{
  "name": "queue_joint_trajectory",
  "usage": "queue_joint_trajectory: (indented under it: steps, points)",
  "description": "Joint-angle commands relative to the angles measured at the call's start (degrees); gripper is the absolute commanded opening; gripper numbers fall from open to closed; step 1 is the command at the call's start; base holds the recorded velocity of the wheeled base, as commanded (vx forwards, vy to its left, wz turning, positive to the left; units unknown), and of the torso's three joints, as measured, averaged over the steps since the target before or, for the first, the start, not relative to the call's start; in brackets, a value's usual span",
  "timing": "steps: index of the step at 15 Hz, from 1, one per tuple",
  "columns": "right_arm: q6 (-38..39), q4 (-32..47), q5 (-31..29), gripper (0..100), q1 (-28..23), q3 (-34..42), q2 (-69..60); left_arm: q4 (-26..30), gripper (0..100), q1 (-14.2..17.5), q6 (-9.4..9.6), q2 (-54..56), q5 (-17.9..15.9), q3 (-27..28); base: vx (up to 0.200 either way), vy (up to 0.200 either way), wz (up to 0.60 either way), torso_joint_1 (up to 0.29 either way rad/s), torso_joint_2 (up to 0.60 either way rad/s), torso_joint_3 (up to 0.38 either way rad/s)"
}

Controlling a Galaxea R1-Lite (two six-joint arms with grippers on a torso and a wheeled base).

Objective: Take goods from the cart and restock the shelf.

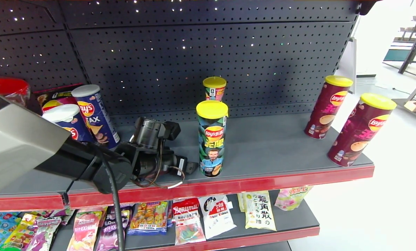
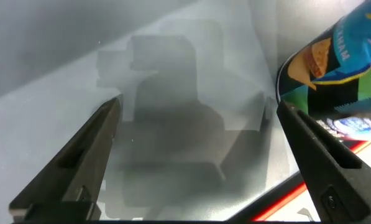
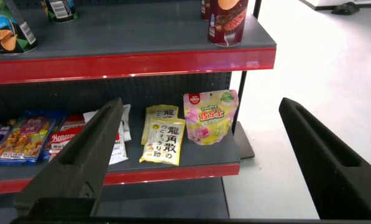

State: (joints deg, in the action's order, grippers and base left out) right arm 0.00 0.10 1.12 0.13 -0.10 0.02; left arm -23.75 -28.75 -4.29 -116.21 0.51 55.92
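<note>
Right now my left claw (image 2: 197, 106) lies low on the shelf (image 1: 263, 146), spread and empty. The front green can (image 1: 212, 139) stands upright just beside it at 3 o'clock, outside the fingers. I judge any retreat should run toward 8 o'clock, away from the can. My right claw (image 3: 201, 102), also spread and empty, faces the lower shelf (image 3: 222, 163), farther off. Count: two green cans, two maroon cans (image 1: 328, 106), two blue cans (image 1: 95, 115).
</note>
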Motion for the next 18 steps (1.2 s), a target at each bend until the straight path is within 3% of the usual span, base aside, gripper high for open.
queue_joint_trajectory:
  steps: [1,18]
  points:
    - [0.0,-0.01,0.02,100,0.04,0.01,-0.02,0.02,100,0.01,-0.02,-0.07,0.02,0.24,0.0,0.0,0.0,0.0,0.0,0.0]
    - [0.0,-0.01,0.02,100,0.04,0.01,-0.02,0.28,100,-0.7,0.07,-1.65,0.02,2.0,0.0,0.0,0.0,0.0,0.0,0.0]
